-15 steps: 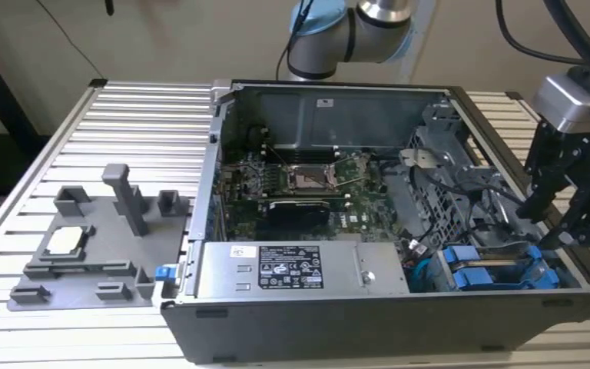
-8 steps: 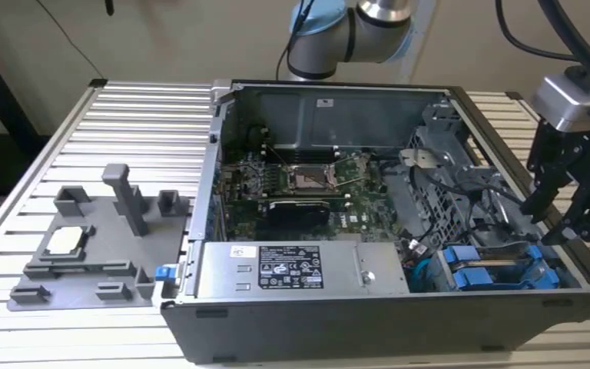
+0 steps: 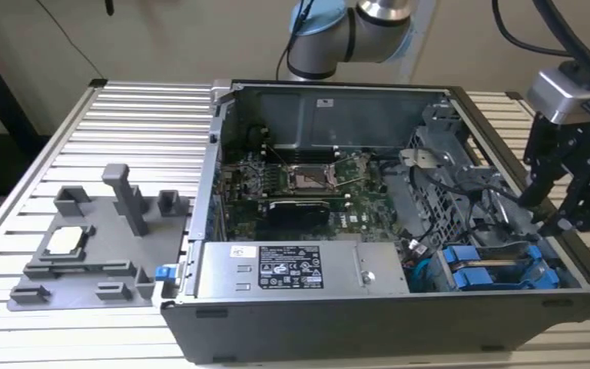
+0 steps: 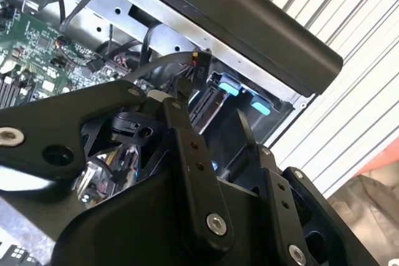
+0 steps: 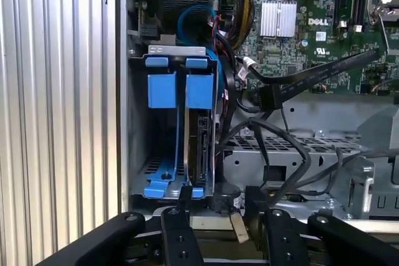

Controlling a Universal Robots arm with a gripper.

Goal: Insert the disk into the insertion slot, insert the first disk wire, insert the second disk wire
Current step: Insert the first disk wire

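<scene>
The tool (image 3: 547, 215) hangs over the rim of the open computer case (image 3: 377, 323) on the exterior view's right, just above the corner that holds the drive bay. Its fingers (image 5: 177, 228) stand apart with a clear gap between them. A small black plug (image 5: 222, 203) with a pale tag lies in that gap, and whether either finger touches it cannot be told. The disk (image 5: 201, 147) stands on edge inside the insertion slot (image 5: 134, 123), its blue frame flush with the bay's upper edge. It fills the half of the bay nearer the motherboard (image 3: 306, 184). A second blue-tabbed frame (image 5: 162, 88) sits beside it, against the bay's outer sheet-metal wall. Loose black cables (image 5: 280, 147) loop close along the disk's open side and over the grey metal floor, crowding that flank. The power-supply box (image 3: 295, 269) sits just beside the bay along the case's near wall. Outside the case wall, the slatted surface (image 3: 141, 115) lies open. A grey fixture plate (image 3: 80, 261) rests well apart on the exterior view's left.
</scene>
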